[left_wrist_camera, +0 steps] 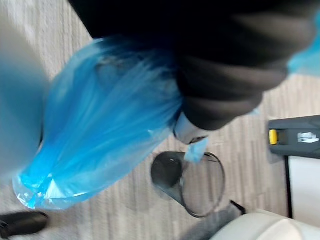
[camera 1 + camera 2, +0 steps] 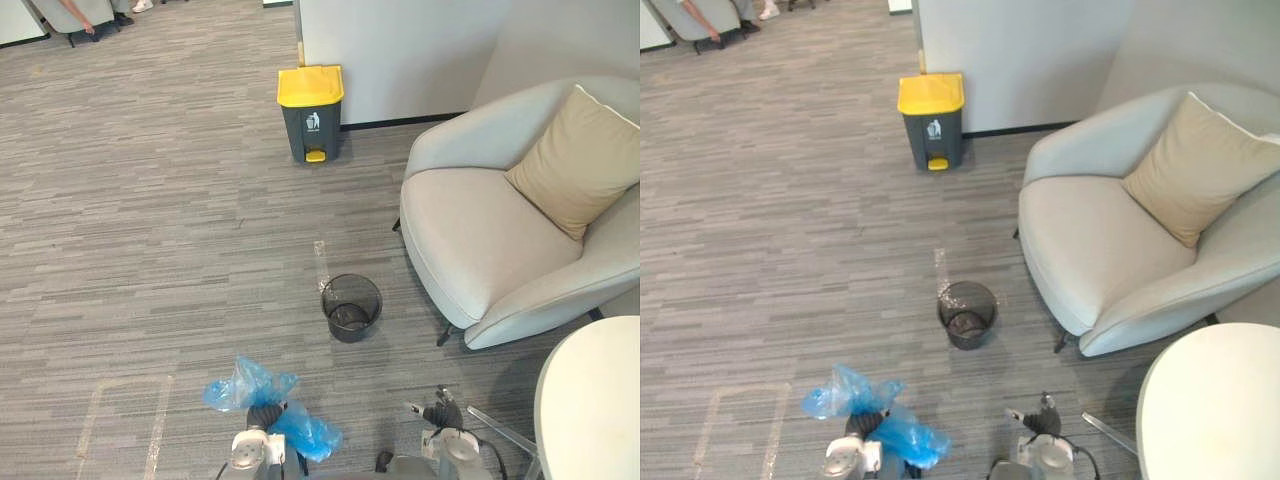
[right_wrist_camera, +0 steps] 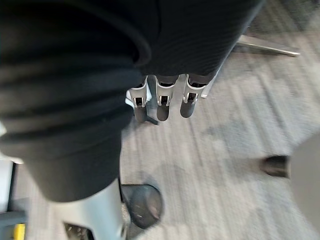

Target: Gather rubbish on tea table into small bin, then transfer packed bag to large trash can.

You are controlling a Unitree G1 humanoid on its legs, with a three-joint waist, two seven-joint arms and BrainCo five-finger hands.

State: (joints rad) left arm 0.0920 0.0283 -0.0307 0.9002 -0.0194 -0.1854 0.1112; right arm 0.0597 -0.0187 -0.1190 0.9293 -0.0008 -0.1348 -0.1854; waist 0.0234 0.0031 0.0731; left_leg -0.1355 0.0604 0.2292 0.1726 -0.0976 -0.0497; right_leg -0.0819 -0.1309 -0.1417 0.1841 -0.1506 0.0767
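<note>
Clutches crumpled blue plastic bag (image 2: 243, 386) in left hand (image 2: 265, 415), right hand (image 3: 162, 105) slack-fingered. Risks dropping slippery film short of yellow-lidded grey trash can (image 2: 310, 118).

Bare carpet floor (image 2: 170, 230) lies between the small bin (image 2: 351, 306) and the yellow-lidded trash can (image 2: 310, 112). The armchair (image 2: 470, 240) stands close on the small bin's right. The round worktop (image 2: 595, 400) blocks the near right.
</note>
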